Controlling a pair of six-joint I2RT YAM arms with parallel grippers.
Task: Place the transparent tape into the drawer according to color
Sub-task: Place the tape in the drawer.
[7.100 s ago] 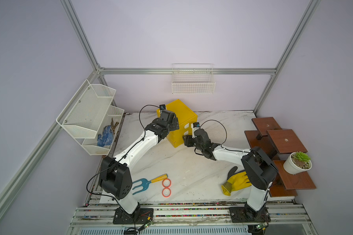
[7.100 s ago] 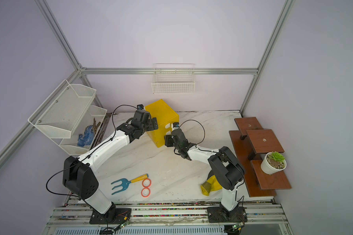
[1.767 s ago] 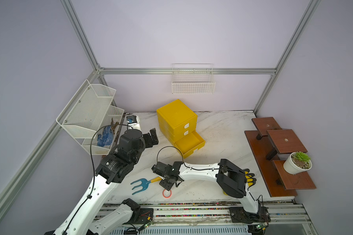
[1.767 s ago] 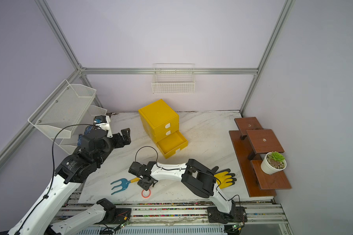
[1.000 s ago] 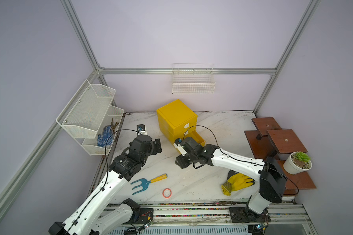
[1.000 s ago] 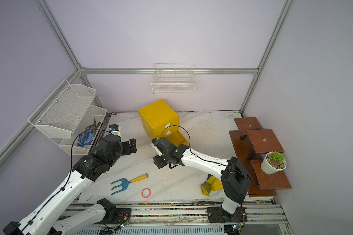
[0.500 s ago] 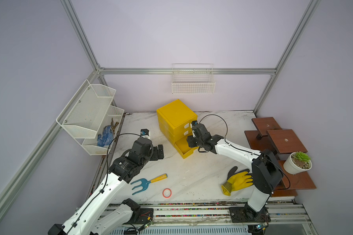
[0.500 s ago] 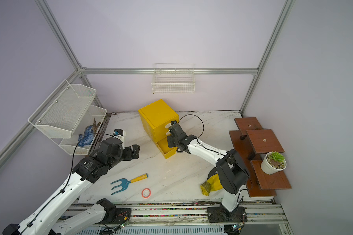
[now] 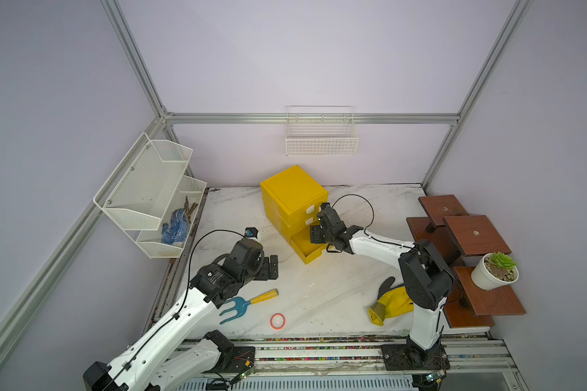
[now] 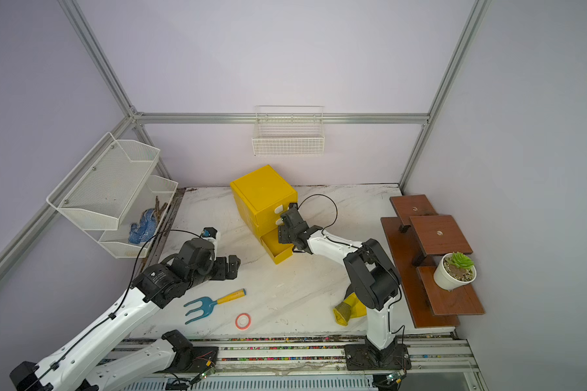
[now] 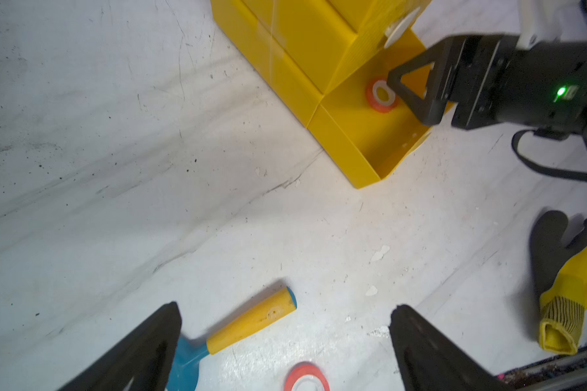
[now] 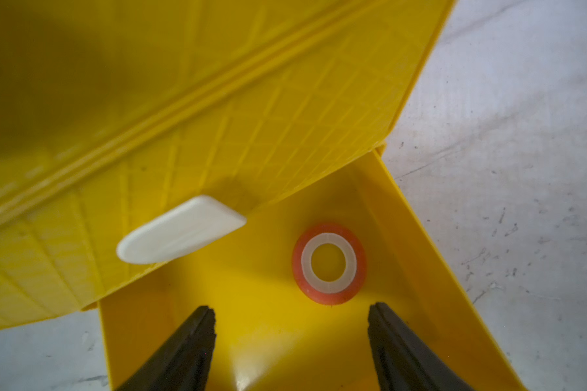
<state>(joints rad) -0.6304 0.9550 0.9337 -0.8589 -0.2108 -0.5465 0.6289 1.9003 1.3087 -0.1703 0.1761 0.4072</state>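
Note:
A pink-red transparent tape ring with a white core lies flat and free on the floor of the open bottom drawer of the yellow cabinet. My right gripper hangs just over that drawer, open, with nothing between its fingers; the left wrist view shows the same ring beside it. A second red tape ring lies on the table near the front edge. My left gripper hovers wide open above the table, left of the drawer, and holds nothing.
A blue garden fork with a yellow handle lies left of the loose ring. A yellow and black glove lies by the right arm's base. At the right is a brown stepped shelf with a potted plant; at the left, a white wire rack.
My right gripper carried a red tape ring from the table front to the open bottom drawer, then opened and let it drop inside. The left arm moved back toward its base.

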